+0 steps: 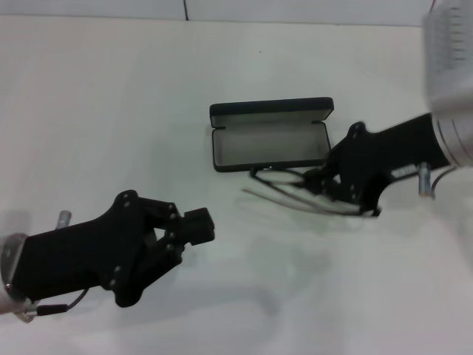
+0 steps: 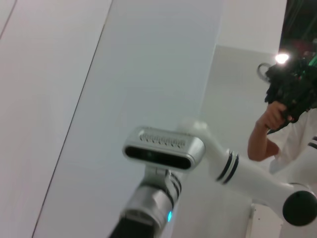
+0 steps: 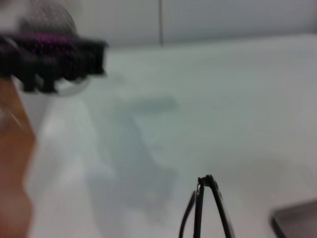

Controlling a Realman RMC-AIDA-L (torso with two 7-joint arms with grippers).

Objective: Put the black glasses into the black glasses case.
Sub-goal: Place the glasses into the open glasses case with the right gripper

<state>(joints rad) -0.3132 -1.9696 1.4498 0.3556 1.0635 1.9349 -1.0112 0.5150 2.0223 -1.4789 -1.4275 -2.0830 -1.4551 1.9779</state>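
— Black plastic fingers of the right gripper (image 1: 325, 183) are pinched narrow on the thin black-framed glasses (image 1: 295, 194), holding them by the frame just off the front edge of the flat matte-black glasses case (image 1: 270, 134). The case lies open on the white table (image 1: 111, 111), grey lining up, lid standing behind.

— And the long slim temples?

— Splayed out toward the robot's left, low over the table, not yet inside. That looks like the risk: carried in like that, a temple could catch the case's front wall and tip it, or twist the frame out of so slight a grip.

— The other arm?

— The left gripper (image 1: 196, 228) hangs idle, near and well apart, fingers together on nothing.
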